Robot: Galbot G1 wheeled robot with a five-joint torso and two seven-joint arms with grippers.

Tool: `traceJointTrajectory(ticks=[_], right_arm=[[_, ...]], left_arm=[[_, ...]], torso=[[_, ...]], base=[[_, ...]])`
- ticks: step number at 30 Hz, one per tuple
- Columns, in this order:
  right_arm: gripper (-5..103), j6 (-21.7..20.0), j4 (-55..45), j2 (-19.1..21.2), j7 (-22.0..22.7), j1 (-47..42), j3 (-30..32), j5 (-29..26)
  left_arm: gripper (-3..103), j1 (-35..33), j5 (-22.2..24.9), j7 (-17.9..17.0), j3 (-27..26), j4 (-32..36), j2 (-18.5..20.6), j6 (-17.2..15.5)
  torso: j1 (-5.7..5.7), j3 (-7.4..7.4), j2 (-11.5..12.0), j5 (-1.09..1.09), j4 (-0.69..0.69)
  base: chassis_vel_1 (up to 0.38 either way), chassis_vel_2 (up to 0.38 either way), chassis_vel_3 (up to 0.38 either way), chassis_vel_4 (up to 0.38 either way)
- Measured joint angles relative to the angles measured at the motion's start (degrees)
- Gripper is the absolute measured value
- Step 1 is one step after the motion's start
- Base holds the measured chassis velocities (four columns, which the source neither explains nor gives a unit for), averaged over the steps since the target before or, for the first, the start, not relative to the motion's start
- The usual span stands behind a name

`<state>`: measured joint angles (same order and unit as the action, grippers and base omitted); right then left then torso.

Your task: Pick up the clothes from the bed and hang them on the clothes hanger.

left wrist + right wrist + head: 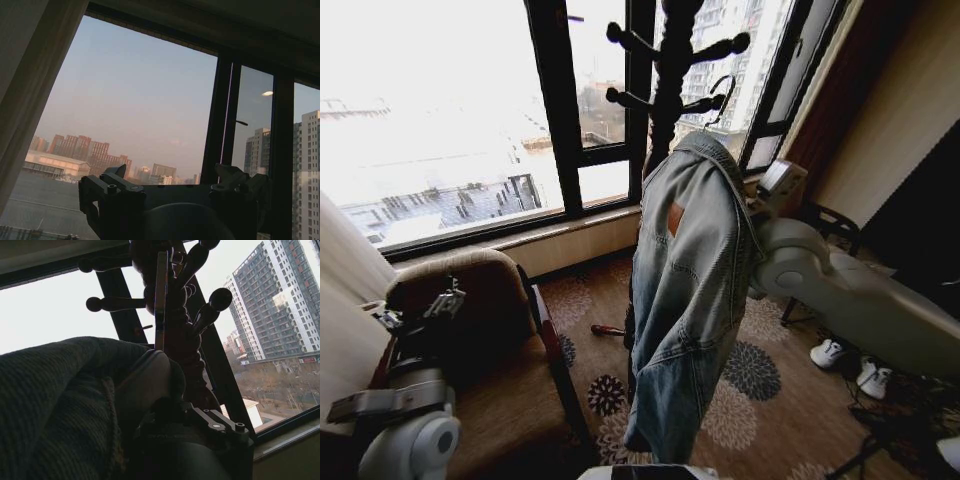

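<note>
By the tall dark-framed window (570,120), light-blue washed denim jacket (690,290) is on its hanger in front of the wooden coat stand (665,70); right gripper (165,390) is at its shoulder, grip unclear; left gripper (175,187) parked, jaws spread.

We see a wide window (470,110) with dark frames, bright daylight pouring through it, and tall apartment blocks (280,300) beyond. Below it runs a wooden sill (550,240). A dark wooden coat stand (665,70) with knobbed pegs rises before the glass. A brown armchair (490,340) sits on a brown carpet (760,400) with flower patterns. White shoes (850,365) lie near a dark curtain (840,90).
</note>
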<state>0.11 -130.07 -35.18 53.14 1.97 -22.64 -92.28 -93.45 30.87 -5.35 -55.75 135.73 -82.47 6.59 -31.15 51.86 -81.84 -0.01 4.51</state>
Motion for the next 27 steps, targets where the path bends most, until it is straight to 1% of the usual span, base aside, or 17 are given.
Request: traceJointTrajectory(ticks=[6, 8, 14, 16, 18, 19, 22, 23, 25, 27], right_arm=[[20, 0.6, -1.1, 1.2, -1.9, -1.9, 1.4, 0.1], [20, 1.7, -1.1, 1.8, -4.3, -2.6, 2.6, -0.6], [20, 2.5, -1.1, 2.1, -5.6, -2.8, 3.7, -2.2], [20, 2.9, -1.2, 2.3, -5.7, -2.8, 4.4, -4.3], [20, 3.0, -1.3, 2.4, -5.8, -2.9, 4.8, -5.1], [20, 3.2, -1.4, 2.6, -6.9, -3.4, 5.7, -7.1], [20, 3.7, -1.5, 2.9, -8.2, -3.7, 6.2, -8.4], [20, 4.2, -1.5, 3.0, -9.4, -4.0, 6.5, -8.9], [20, 5.3, -1.3, 3.3, -13.4, -4.4, 7.0, -10.1], [20, 5.4, -1.2, 3.3, -14.0, -4.4, 7.0, -10.3]], left_arm=[[100, -0.1, 0.0, 0.1, 0.0, 0.1, 0.0, 0.0], [100, -0.2, 0.0, 0.1, 0.0, 0.3, 0.0, 0.0], [100, -0.5, 0.0, 0.1, 0.0, 0.7, 0.0, 0.1], [100, -0.7, 0.0, 0.1, -0.1, 0.9, 0.0, 0.1], [100, -0.7, 0.0, 0.1, -0.2, 1.0, 0.0, 0.1], [100, -0.9, 0.0, 0.2, -0.2, 1.1, 0.0, 0.1], [100, -1.0, 0.0, 0.2, -0.2, 1.3, -0.1, 0.2], [100, -1.1, 0.0, 0.2, -0.2, 1.4, -0.1, 0.2], [100, -1.3, 0.0, 0.2, -0.2, 1.6, -0.1, 0.2], [100, -1.3, 0.0, 0.2, -0.3, 1.7, -0.1, 0.2]], torso=[[0.00, 0.00, 0.0, 0.02, 0.01], [0.00, 0.00, 0.0, 0.00, 0.01], [0.00, 0.00, 0.0, 0.01, 0.01], [0.00, 0.00, 0.0, 0.01, 0.01], [0.00, 0.00, 0.0, 0.00, 0.01], [0.00, 0.00, 0.0, 0.00, 0.01], [0.00, 0.00, 0.0, 0.01, 0.01], [0.00, 0.00, 0.0, 0.01, 0.01], [0.00, 0.00, 0.0, 0.01, 0.02], [0.00, 0.00, 0.0, 0.01, 0.02]], base=[[0.000, 0.000, 0.000, 0.000], [0.000, 0.000, 0.000, 0.000], [0.000, 0.000, 0.000, 0.000], [0.000, 0.000, 0.000, 0.000], [0.000, 0.000, 0.000, 0.000], [0.000, 0.000, 0.000, 0.000], [0.000, 0.000, 0.000, 0.000], [0.000, 0.000, 0.000, 0.000], [0.000, 0.000, 0.000, 0.000], [0.000, 0.000, 0.000, 0.000]])
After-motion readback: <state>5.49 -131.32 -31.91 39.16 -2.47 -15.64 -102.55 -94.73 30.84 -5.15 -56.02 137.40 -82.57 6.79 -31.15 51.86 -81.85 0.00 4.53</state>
